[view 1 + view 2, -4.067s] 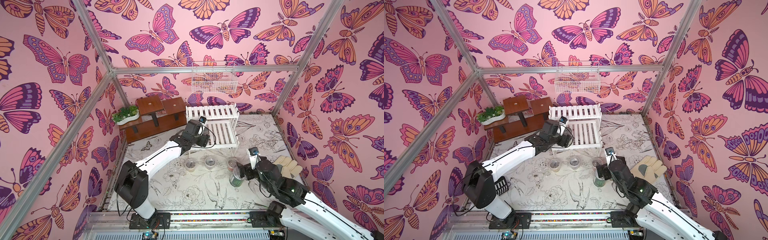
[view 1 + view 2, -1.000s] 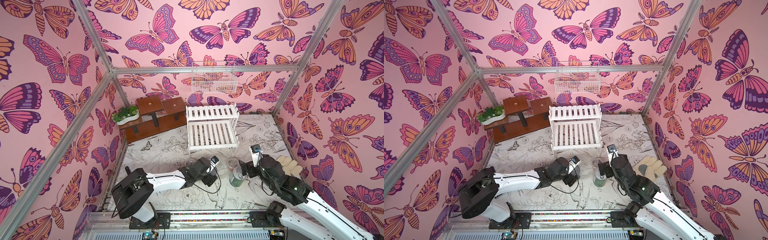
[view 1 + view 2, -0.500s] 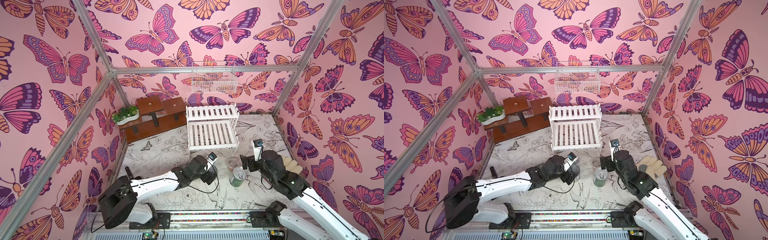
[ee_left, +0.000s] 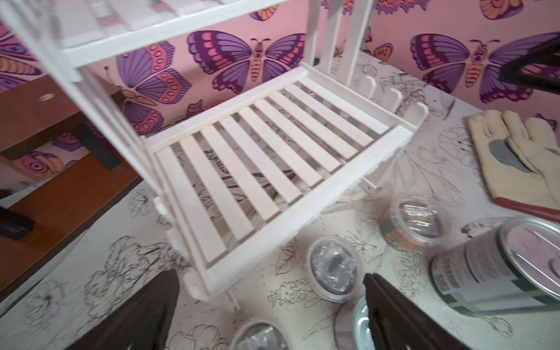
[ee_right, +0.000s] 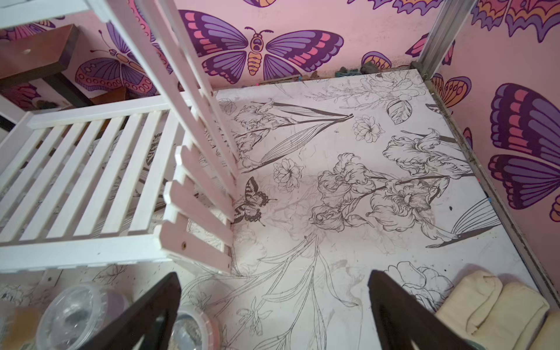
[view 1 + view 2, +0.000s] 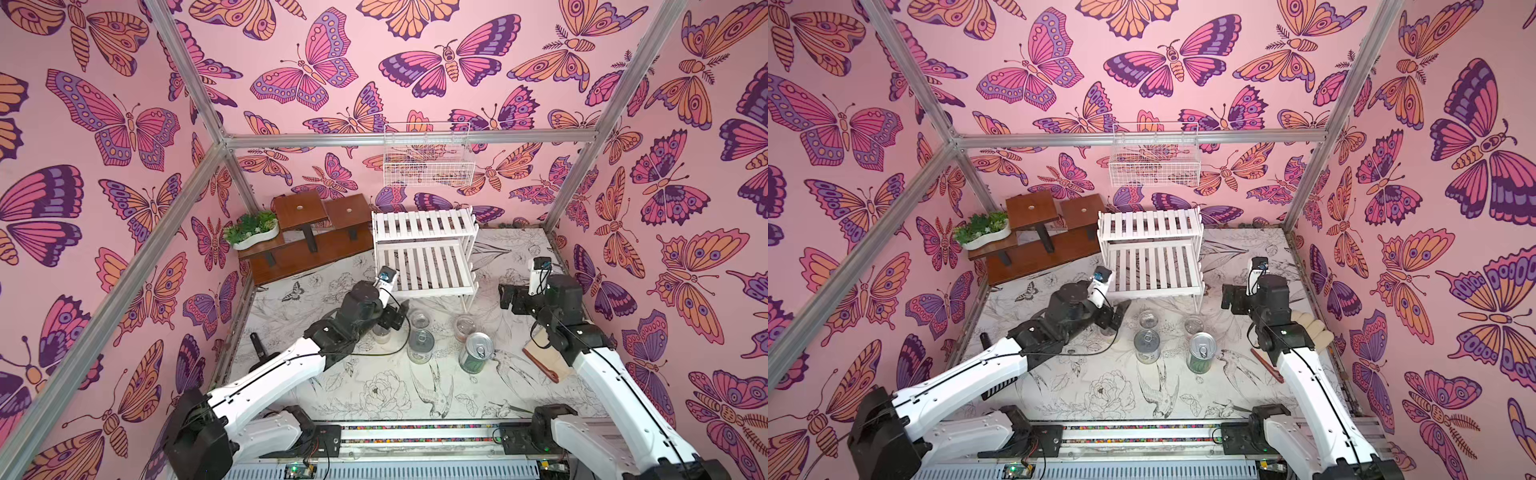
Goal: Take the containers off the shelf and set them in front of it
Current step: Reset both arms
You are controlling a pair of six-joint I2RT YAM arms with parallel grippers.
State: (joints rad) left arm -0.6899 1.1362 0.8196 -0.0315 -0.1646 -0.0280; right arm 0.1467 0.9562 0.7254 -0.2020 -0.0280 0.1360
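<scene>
Both tiers of the white slatted shelf [image 6: 424, 253] [image 6: 1150, 257] [image 4: 266, 151] [image 5: 91, 181] are bare. On the table just in front of it stand the containers: a dark cup [image 6: 419, 319] [image 4: 333, 269], a red-orange cup [image 6: 464, 326] [image 4: 415, 222], a white-labelled can [image 6: 420, 345] [image 6: 1147, 346] and a green-patterned can [image 6: 476, 352] [image 6: 1201, 351] [image 4: 491, 266]. A third cup [image 6: 381, 332] [image 4: 260, 336] sits partly under my left gripper [image 6: 395, 320] [image 4: 269, 275], which hovers open and empty. My right gripper [image 6: 509, 297] [image 5: 274, 274] is open and empty, right of the shelf's front corner.
A brown stepped stand [image 6: 316, 232] with a white planter [image 6: 253, 230] stands back left. A white wire basket [image 6: 428, 160] hangs on the back wall. A cream work glove [image 6: 544, 353] [image 4: 521, 163] lies under my right arm.
My left gripper finished opening, left the white-labelled can standing and drew back toward the shelf's left front corner. My right gripper moved away from the green-patterned can toward the back.
</scene>
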